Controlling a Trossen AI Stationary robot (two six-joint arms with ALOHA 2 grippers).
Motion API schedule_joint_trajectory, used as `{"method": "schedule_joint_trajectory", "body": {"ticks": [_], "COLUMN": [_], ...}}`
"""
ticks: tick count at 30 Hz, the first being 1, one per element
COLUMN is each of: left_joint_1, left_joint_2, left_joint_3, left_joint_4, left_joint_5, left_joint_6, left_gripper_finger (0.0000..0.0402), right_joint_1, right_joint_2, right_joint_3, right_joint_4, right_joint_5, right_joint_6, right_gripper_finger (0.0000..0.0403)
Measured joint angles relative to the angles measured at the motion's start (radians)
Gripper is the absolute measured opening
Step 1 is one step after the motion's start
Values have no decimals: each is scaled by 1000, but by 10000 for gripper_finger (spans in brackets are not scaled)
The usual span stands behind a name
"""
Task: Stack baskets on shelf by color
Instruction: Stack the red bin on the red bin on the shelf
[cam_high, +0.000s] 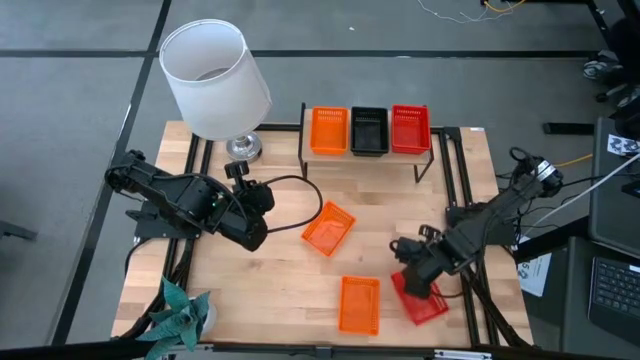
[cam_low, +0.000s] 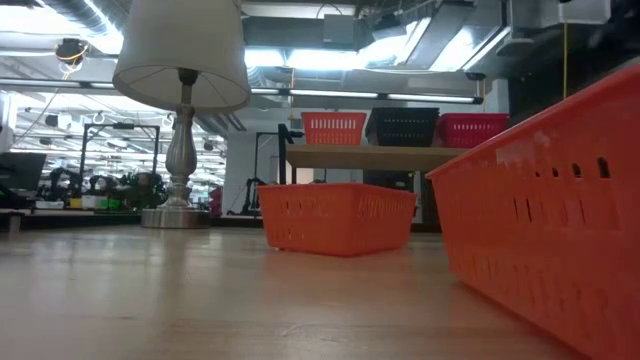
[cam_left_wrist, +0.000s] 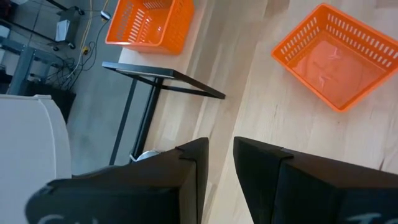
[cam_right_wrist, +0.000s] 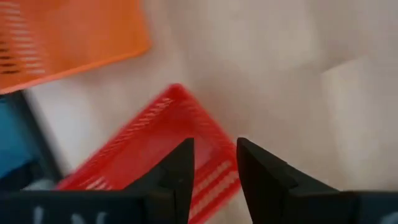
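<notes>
Three small perforated plastic baskets sat in a row on the low light-wood shelf with its thin black wire frame (cam_high: 370, 155) at the upper centre of the high view: an orange basket on the shelf (cam_high: 329, 130), a black basket (cam_high: 369, 131) in the middle, and a red basket on the shelf (cam_high: 410, 129) at the right. Three more lay on the large wooden tabletop (cam_high: 280, 290) below. A tilted orange basket (cam_high: 328, 228) rested near the centre of the frame, another orange basket (cam_high: 360, 304) lay at the lower centre, and a loose red basket (cam_high: 420, 298) lay at the lower right, just beside that second orange one.

The right gripper (cam_high: 408, 268) hung directly over the upper edge of the loose red basket; in the right wrist view its two dark fingers (cam_right_wrist: 177, 171) stood a narrow gap apart above the red rim, gripping nothing. The left gripper (cam_high: 262, 218) sat at centre left, near the tilted orange basket, its fingers (cam_left_wrist: 193, 168) likewise slightly parted and empty.

A table lamp with a white shade (cam_high: 214, 78) stood at the upper left, and a teal paper plant (cam_high: 180, 310) at the lower left corner.
</notes>
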Motion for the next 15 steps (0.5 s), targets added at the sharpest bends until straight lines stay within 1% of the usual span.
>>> {"method": "schedule_joint_trajectory", "body": {"ticks": [5,7,9,11,13,15], "left_joint_1": [0,0,0,0,0,0], "left_joint_2": [0,0,0,-1,-1,-1], "left_joint_3": [0,0,0,0,0,0], "left_joint_4": [0,0,0,0,0,0], "left_joint_5": [0,0,0,0,0,0], "left_joint_6": [0,1,0,1,1,1], "left_gripper_finger": [69,69,69,69,69,69], "right_joint_1": [72,96,116,128,132,128], "right_joint_2": [27,54,83,118,152,184], "right_joint_3": [-2,-22,-66,-119,-171,-213], "right_joint_4": [59,91,163,259,341,394], "right_joint_5": [-150,-232,-321,-395,-412,-388], "right_joint_6": [155,192,225,224,216,199], "right_gripper_finger": [119,119,119,119,119,119]}}
